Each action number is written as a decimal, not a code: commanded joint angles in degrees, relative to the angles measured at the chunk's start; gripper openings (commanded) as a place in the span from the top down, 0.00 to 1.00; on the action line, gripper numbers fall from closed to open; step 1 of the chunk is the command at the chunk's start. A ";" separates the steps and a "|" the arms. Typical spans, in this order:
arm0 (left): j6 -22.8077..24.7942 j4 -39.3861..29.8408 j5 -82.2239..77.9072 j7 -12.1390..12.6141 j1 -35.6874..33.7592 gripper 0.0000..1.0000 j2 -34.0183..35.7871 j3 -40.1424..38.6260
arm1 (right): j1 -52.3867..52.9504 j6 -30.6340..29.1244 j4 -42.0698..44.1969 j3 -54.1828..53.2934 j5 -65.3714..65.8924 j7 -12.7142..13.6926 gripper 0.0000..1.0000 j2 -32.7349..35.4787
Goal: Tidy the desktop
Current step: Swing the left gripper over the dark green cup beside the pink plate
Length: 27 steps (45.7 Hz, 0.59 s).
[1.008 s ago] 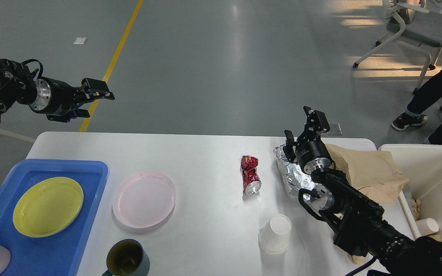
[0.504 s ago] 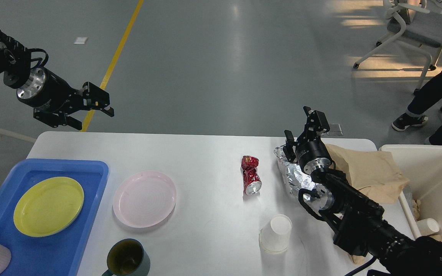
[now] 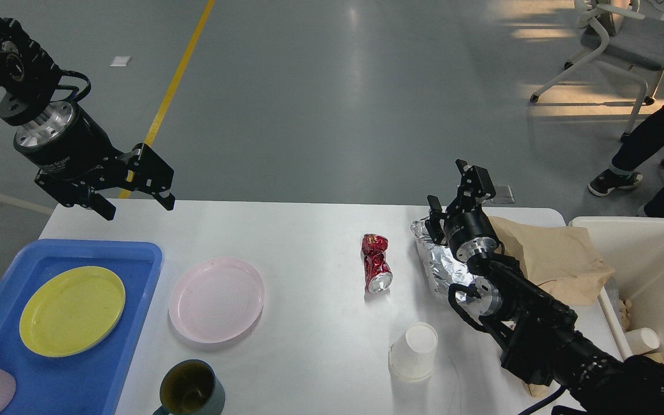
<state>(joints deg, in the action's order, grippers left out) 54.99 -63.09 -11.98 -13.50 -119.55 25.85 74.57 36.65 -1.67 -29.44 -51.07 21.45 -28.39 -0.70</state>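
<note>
Bench (image 3: pixel 309 230) clutter waits as the left pincer (image 3: pixel 136 199), jaws wide and empty, swings toward the pink plate (image 3: pixel 217 300); the right pincer (image 3: pixel 453 190) hovers open.

The large white rectangular desktop (image 3: pixel 309 242), smooth and faintly glossy with rounded corners, lies flat and spans most of the lower view. Its far edge runs straight across against the grey floor, with both far corners visible; its near edge is cut off by the bottom of the view. Soft shadows and faint reflections mark its surface.
</note>
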 commanded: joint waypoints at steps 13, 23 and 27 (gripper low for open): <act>0.01 -13.11 -0.50 0.05 -9.64 0.03 -9.93 2.07 | 0.00 0.00 0.00 0.00 0.00 0.00 0.00 0.00; 0.01 -21.98 -0.41 -0.04 -16.85 0.03 -17.40 2.33 | 0.00 0.00 0.09 0.00 0.00 0.00 0.00 0.00; 0.01 -25.32 -0.32 -0.48 -19.14 0.03 -20.74 2.42 | 0.00 0.00 0.00 0.00 0.00 0.00 0.00 0.00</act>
<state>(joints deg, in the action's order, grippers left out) 55.01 -84.48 -12.43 -13.60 -135.83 9.00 76.91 36.65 -1.67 -29.44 -51.06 21.45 -28.39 -0.70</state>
